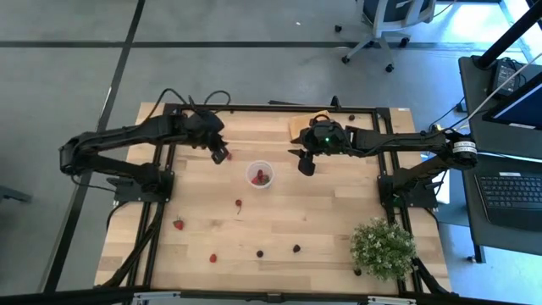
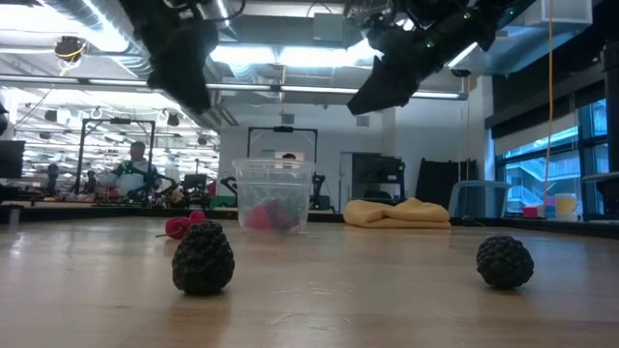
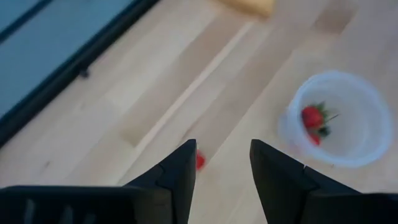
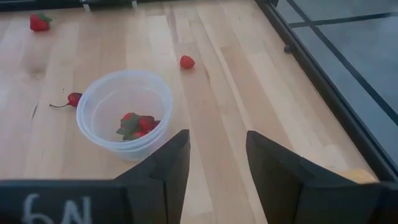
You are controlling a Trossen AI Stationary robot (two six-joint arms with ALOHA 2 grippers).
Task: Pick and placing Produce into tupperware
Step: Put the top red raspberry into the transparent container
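Your pale wooden plank surface (image 1: 322,212)
On it you have a translucent round plastic tub (image 1: 260,174), scattered red and maroon fruits (image 1: 179,224), a yellow folded cloth (image 1: 296,127) and a bushy white-flowered plant (image 1: 383,247).

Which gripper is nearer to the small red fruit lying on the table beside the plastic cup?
The left. The left gripper hovers open almost directly above the red fruit, beside the cup. The right gripper hangs open on the cup's other side, clearly farther.
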